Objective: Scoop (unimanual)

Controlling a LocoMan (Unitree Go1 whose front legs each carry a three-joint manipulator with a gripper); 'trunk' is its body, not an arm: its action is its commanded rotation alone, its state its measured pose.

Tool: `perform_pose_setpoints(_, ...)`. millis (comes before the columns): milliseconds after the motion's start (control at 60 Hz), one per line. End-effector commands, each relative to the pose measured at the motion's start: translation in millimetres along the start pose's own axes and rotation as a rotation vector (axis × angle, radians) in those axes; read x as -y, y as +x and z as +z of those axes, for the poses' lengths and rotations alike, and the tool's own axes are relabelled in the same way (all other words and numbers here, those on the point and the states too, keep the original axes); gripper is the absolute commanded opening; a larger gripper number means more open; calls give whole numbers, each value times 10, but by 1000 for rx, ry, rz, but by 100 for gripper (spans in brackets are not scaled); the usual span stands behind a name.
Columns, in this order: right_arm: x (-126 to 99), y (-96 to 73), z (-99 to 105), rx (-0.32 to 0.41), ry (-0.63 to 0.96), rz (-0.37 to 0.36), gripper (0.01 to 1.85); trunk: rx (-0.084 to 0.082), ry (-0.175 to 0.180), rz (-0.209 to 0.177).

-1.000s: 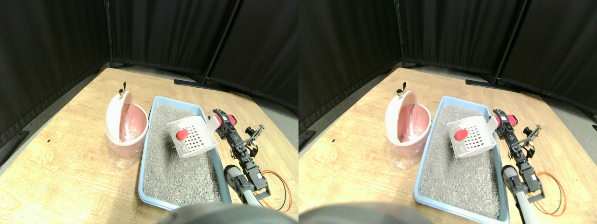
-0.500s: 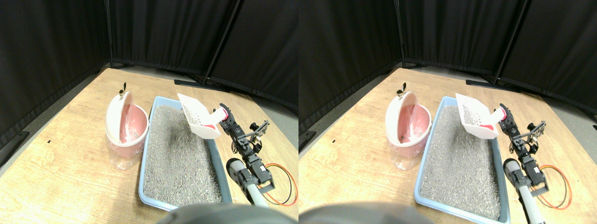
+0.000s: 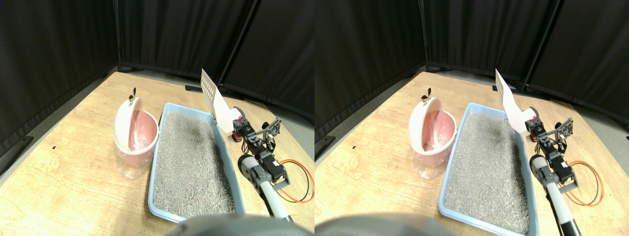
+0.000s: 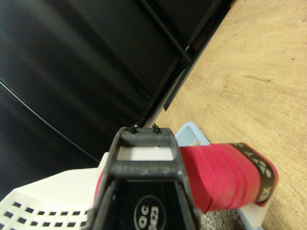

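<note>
Pincer was clamped on the scoop, raised steeply at the litter tray's far right corner. Probably this was done so grit sifted out.

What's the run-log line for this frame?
phase: scoop raised | scoop: upright, at litter tray far right corner | bin: lid open, left of tray

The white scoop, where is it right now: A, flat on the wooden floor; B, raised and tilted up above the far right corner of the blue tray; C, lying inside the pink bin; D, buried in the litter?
B: the white scoop stands tilted up in the air over the far right corner of the blue tray, clear of the grey litter.
</note>
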Motion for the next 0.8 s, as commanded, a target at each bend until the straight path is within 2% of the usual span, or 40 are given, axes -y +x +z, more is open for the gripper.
perform_pose_setpoints(17,-60,27,37,29,60,55,5,-6,-20,12)
perform_pose_setpoints(117,-71,13,37,21,-45,84,5,-11,-21,15)
perform_pose_setpoints(317,-68,-19,4,9,-10,78,5,-9,-23,21)
perform_pose_setpoints(400,-63,-13,-11,4,80,68,5,-7,-25,22)
perform_pose_setpoints(467,-78,-25,-27,6,71,62,5,-7,-25,22)
perform_pose_setpoints(550,-69,-18,-39,-11,133,67,5,-5,-25,25)
perform_pose_setpoints(800,-84,-34,-50,-8,43,93,5,-5,-26,29)
